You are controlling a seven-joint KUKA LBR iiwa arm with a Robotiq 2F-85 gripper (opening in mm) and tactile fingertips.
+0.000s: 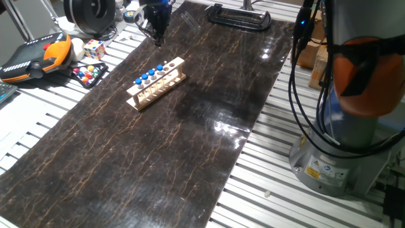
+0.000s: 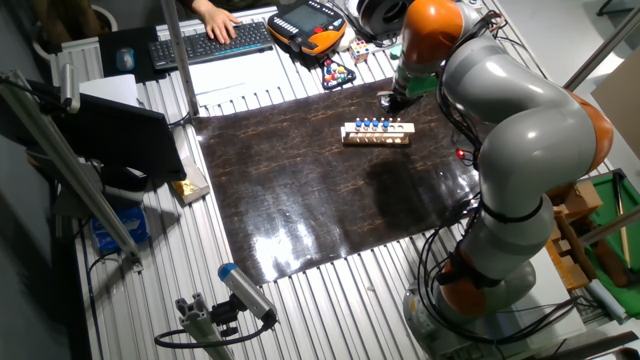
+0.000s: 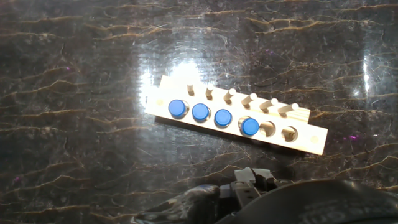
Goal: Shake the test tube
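Four tubes: I see blue-capped test tubes (image 3: 178,109) standing in the wooden rack (image 3: 308,137), two right holes unfilled.
Gripper (image 1: 156,28): I see it hovering beyond the rack.
Jaws: closed and empty.

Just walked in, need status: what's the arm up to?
The gripper hangs over the table, just off one long side of the wooden rack and apart from it. In the hand view, four blue-capped test tubes stand in the rack and two holes are empty. The jaws are closed and holding nothing.
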